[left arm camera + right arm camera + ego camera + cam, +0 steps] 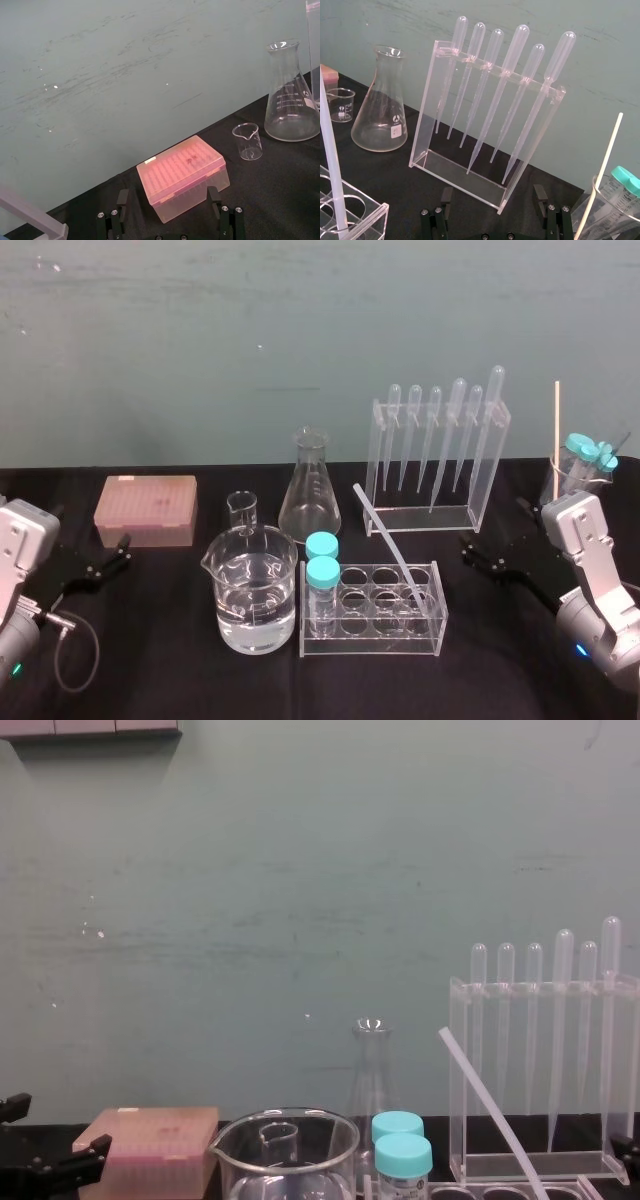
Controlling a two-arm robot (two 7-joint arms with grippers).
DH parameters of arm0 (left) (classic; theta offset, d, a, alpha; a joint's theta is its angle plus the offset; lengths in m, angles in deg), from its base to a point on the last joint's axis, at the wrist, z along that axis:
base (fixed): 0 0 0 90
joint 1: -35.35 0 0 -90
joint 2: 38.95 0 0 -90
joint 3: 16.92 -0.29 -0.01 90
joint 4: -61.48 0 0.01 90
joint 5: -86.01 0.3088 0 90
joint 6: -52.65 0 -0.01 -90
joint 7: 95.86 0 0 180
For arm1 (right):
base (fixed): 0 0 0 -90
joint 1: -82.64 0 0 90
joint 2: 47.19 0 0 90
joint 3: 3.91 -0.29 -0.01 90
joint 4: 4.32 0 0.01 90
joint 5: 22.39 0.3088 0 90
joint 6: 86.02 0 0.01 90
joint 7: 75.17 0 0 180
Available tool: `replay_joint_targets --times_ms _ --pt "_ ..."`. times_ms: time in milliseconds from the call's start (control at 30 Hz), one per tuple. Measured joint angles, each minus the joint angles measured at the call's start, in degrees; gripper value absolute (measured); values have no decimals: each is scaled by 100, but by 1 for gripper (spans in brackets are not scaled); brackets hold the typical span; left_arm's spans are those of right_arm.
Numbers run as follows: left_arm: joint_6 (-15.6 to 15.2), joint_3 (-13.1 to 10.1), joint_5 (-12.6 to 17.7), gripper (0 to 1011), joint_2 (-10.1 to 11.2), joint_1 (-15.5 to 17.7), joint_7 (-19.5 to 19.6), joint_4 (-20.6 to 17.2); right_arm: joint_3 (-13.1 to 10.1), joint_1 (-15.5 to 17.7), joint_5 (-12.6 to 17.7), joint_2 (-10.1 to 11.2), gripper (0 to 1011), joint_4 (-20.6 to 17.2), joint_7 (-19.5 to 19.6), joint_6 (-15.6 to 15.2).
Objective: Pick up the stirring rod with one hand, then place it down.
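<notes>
Zero steps done: the long translucent-white stirring rod (pixel 390 540) leans in the clear acrylic tube rack (pixel 370 642), my black two-prong left gripper (pixel 122 550) at its 9 o'clock, right gripper (pixel 472 552) at 3 o'clock, both spread, empty; pick-up and set-down remain.

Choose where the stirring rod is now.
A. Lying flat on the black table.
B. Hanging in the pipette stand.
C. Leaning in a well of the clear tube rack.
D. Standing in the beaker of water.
C: the stirring rod leans tilted, its lower end in a well of the clear tube rack; the left tool and right tool sit open off to either side, apart from it.
</notes>
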Motion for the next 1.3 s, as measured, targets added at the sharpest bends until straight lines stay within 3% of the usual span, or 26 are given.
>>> replay_joint_targets --times_ms 1300 --pt "0 0 0 1000 0 0 0 0 0 0 0 0 1003 0 0 0"
